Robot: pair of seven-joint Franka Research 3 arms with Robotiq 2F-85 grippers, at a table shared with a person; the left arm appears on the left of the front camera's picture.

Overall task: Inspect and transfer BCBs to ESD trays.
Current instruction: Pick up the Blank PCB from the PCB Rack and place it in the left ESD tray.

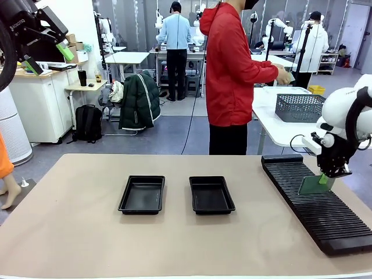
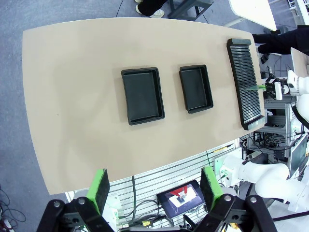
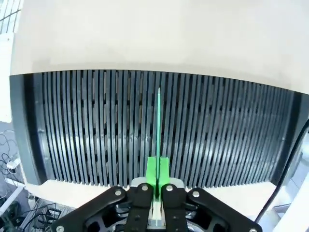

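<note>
The right hand (image 1: 324,179) is clenched on the near end of a BCB (image 1: 313,185). The board stands on edge in the black slotted rack (image 1: 302,216), and the green pads pinch only a small part of it. In the right wrist view the BCB (image 3: 158,121) runs edge-on along one slot, straight out from the hand (image 3: 158,174). I cannot tell whether its lower edge is seated between the ribs or just clear of them. The main risk is that so small a grip at one end lets the thin board pivot or slip. If it is drawn out askew, it could snag a rib, flex, or jerk the rack (image 3: 96,125) on the bench (image 1: 75,232). The nearer ESD tray (image 1: 211,195) and the farther ESD tray (image 1: 142,195) lie empty, well apart from the rack. A tilted board on that long carry could catch a raised rim and not lie flat. The left hand (image 1: 49,58) hangs high with its fingers spread and nothing between them. The person (image 1: 232,70) stands turned away.
</note>
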